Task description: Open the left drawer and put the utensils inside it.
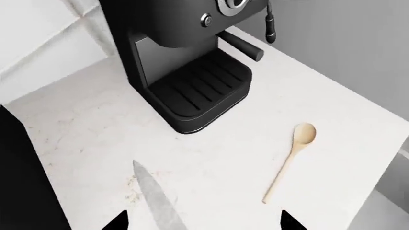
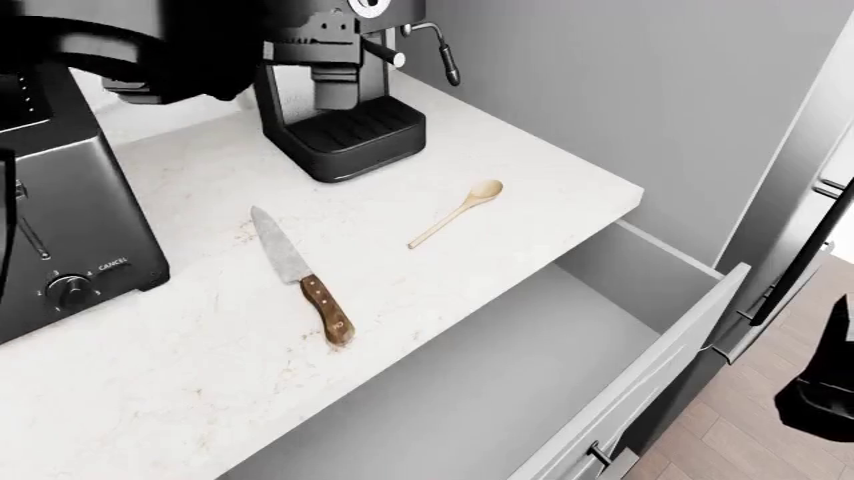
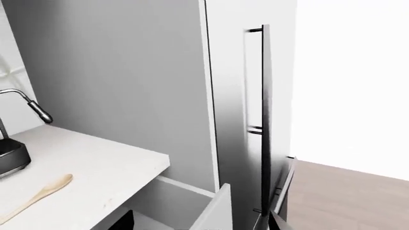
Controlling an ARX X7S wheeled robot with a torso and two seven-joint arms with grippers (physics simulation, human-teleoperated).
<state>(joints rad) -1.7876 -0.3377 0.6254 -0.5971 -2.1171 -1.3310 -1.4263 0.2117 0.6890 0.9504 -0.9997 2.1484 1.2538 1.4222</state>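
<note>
head: high, looking down over the worktop [image 2: 441,290] and open drawer [image 2: 534,390] | left wrist: close above worktop, facing the espresso machine [image 1: 185,62] | right wrist: low at right, facing the tall cabinet [image 3: 249,120] | shared by all: wooden spoon [image 2: 457,213]

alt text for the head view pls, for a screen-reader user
A kitchen knife and a pale wooden spoon lie apart on a white countertop, above an open drawer with a bare grey interior. Behind them stands a black espresso machine, with a dark toaster at the left edge.
</note>
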